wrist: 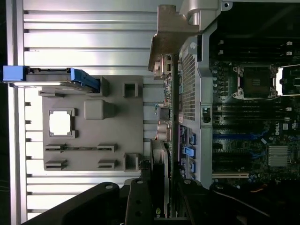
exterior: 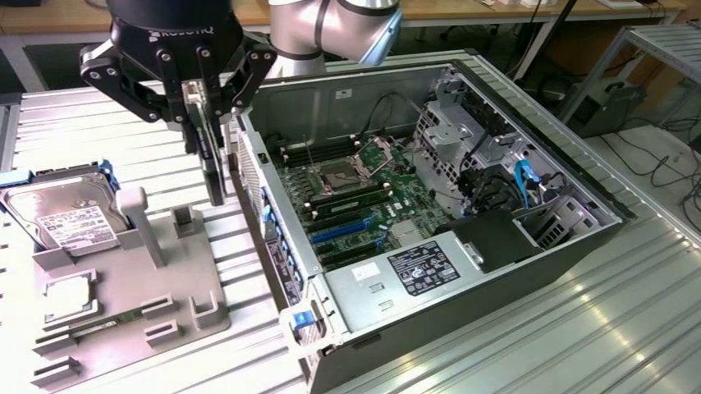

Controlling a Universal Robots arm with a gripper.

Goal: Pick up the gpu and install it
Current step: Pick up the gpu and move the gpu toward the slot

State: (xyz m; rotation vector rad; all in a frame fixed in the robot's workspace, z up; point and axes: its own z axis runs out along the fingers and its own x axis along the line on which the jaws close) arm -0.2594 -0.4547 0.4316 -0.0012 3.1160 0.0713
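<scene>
Pinching the gpu [exterior: 212, 164] in the gripper [exterior: 203, 111], pads pressed flat against both faces of the card near its upper edge. Letting it hang straight down and edge-on, long side level, most likely because a thin board is best clamped across its faces and carried plumb. Hovering in the air and touching nothing else, just beside the rear wall of the computer case [exterior: 570, 238], on the exterior view's left of it, over the gap between that wall and the grey fixture [exterior: 121, 312]. Judging the card lifted clear of the fixture and not yet seated anywhere.

Looking past the wall into a case laid open on its side, presenting the motherboard [exterior: 362, 197] face up and so leaving the blue slots [exterior: 340, 231] reachable from above by a card held upright like this. Noting, well apart from the gripper, a hard drive [exterior: 66, 217] in a blue carrier, propped at a slant in the fixture's cradle, presumably for easy grasping. Finding fixture and case resting close together on the slatted table [exterior: 547, 345], probably for the sake of a short carry.
</scene>
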